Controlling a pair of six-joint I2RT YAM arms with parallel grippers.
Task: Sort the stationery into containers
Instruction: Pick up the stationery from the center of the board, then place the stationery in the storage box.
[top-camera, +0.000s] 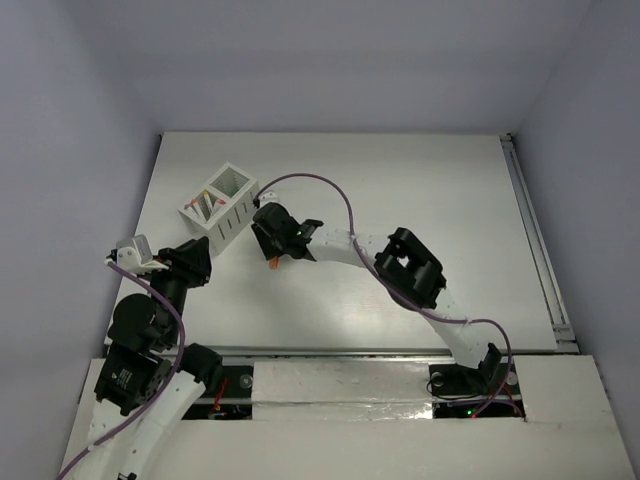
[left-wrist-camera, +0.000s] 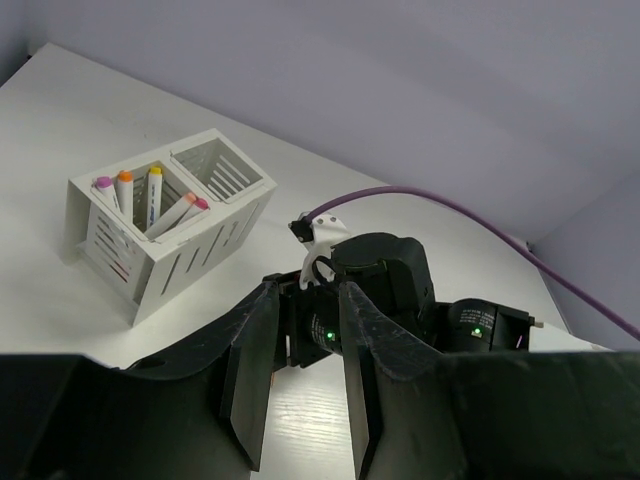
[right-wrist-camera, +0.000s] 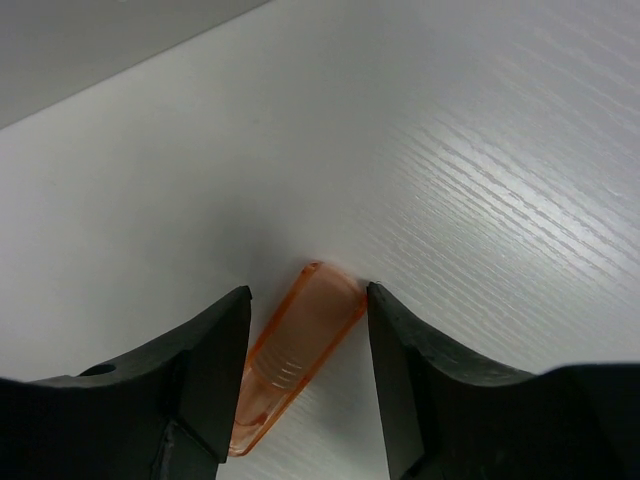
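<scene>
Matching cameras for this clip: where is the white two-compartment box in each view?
Top external: box upper left of centre, beside the right gripper.
Left wrist: left of centre, pens in one compartment.
Right wrist: not in it.
Shared landmark: the right gripper, seen in all three.

A white wood-grain table (top-camera: 400, 180) fills the middle of the frame. Plain lilac walls (top-camera: 70, 150) rise around it, softly and evenly lit.
</scene>
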